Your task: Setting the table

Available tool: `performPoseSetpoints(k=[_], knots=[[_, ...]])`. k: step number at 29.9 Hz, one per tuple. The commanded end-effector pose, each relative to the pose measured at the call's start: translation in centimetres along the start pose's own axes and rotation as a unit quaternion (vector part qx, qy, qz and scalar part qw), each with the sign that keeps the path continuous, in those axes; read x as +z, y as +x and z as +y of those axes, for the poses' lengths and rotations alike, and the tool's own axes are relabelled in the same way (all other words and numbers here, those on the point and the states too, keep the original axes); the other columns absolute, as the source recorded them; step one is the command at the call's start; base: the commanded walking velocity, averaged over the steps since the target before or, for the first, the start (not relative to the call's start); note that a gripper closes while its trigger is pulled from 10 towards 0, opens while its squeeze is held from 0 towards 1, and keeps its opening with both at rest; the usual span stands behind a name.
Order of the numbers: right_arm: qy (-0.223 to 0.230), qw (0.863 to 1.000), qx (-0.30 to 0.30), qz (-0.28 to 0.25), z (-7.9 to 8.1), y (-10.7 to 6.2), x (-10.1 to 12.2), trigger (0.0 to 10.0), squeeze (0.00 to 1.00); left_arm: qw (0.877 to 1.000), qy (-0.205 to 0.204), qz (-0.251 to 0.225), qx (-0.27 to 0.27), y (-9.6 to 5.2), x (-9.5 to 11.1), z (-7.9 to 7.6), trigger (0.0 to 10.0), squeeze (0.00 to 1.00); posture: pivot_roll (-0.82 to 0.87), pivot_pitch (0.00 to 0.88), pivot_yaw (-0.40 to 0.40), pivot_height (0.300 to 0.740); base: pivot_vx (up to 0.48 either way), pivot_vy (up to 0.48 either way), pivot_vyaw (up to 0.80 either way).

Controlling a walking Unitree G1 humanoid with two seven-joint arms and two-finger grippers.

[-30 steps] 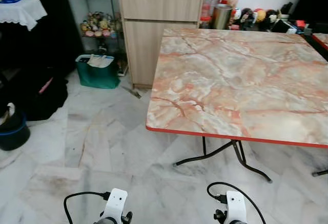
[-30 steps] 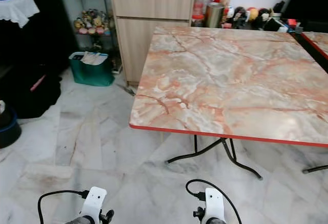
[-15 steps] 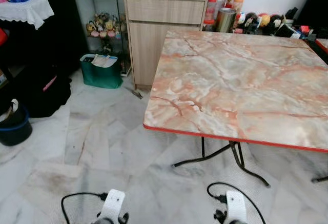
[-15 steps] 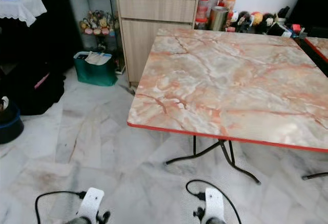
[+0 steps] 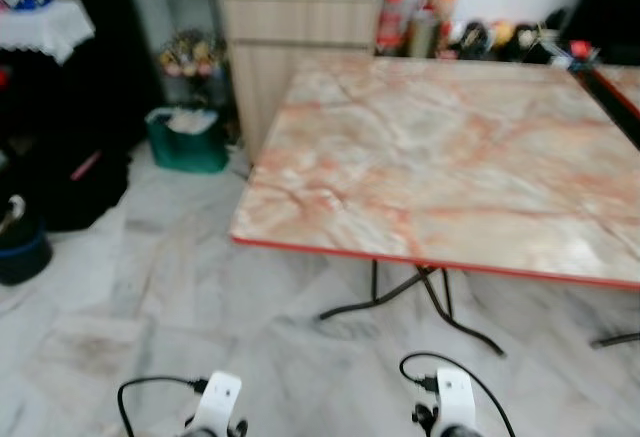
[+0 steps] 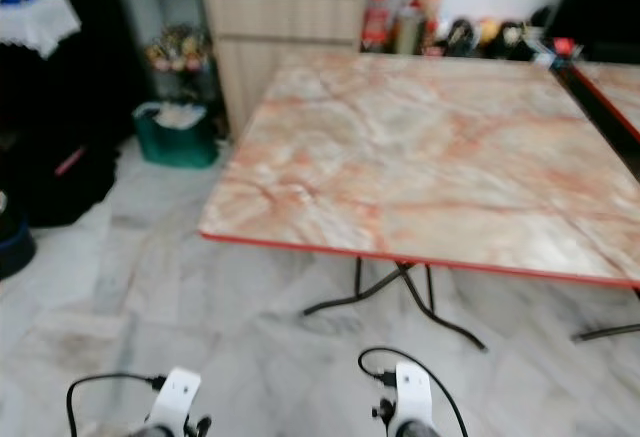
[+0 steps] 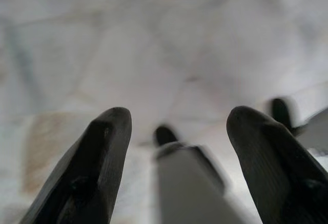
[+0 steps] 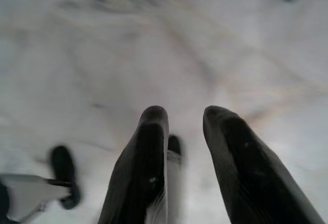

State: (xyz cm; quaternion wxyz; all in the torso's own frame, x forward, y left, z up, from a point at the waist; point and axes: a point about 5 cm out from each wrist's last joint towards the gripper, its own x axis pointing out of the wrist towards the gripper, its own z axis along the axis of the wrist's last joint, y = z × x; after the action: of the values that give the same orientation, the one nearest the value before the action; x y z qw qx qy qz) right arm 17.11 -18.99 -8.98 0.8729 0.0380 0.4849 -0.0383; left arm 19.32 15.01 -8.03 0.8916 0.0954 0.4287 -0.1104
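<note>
Far left: dark bucket [image 5: 22, 253] on the floor, black bag [image 5: 75, 182] beside it, white lace cloth [image 5: 45, 25] on a stand above; all blurred.
Left of centre: green bin [image 5: 187, 140] on the pale marble floor [image 5: 150, 287], just beside a light wooden cabinet [image 5: 295, 42]; shelf of small figurines [image 5: 187, 52] behind the bin, too blurred to tell apart.
Left pincer [image 7: 177, 147]: hanging low over the floor, fingers [image 7: 97, 157] spread wide, nothing between them; white wrist housing with black cable at the lower edge of the head views.
Centre: worktop [image 5: 450, 157] with pink-orange marble pattern and red edge, on black folding legs [image 5: 410, 297]; surface bare.
Back centre: jars and containers [image 5: 415, 19] atop and beside the cabinet, against the wall; details lost to blur.
Right pincer [image 8: 185, 131]: hanging low over the floor, fingers [image 8: 148, 152] slightly parted with a narrow gap, holding nothing.
Far right: edge of a second worktop [image 5: 618, 82] with the same red rim, just beside the first.
</note>
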Motion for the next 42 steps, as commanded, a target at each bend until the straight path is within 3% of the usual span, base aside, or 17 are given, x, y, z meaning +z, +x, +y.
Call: performPoseSetpoints(k=[1, 21, 33, 37, 42], knots=[[0.004, 1.0, 0.004, -0.012, 0.4, 0.1, 0.8, 10.0, 0.0, 1.0, 0.006, 0.011, 0.005, -0.2, -0.5, 0.8, 10.0, 0.0, -0.08, 0.0, -0.031, 0.74, 0.0, -0.394, 0.0], [-0.002, 1.0, 0.019, -0.014, 1.1, 0.2, 0.8, 10.0, 0.0, 0.999, 0.024, 0.023, -0.006, -0.3, -1.0, 0.6, 10.0, 0.0, -0.08, 0.0, -0.021, 0.74, 0.0, -0.373, 0.0], [-0.028, 0.999, 0.018, -0.004, 1.2, 0.1, -0.1, 10.0, 0.0, 0.999, 0.038, 0.031, -0.016, -0.3, -1.4, 0.5, 10.0, 0.0, -0.1, 0.0, -0.005, 0.74, 0.277, -0.345, 0.04], [0.0, 1.0, 0.021, -0.002, 1.3, 0.0, -0.4, 10.0, 0.0, 0.999, 0.037, 0.032, -0.017, -0.4, -1.5, 0.5, 10.0, 0.0, -0.11, 0.0, -0.002, 0.74, 0.343, -0.315, 0.22], [0.001, 1.0, 0.025, -0.005, 1.5, 0.0, -0.3, 10.0, 0.0, 0.999, 0.038, 0.033, -0.017, -0.4, -1.6, 0.5, 10.0, 0.0, -0.11, 0.0, -0.001, 0.74, 0.356, -0.3, 0.0]])
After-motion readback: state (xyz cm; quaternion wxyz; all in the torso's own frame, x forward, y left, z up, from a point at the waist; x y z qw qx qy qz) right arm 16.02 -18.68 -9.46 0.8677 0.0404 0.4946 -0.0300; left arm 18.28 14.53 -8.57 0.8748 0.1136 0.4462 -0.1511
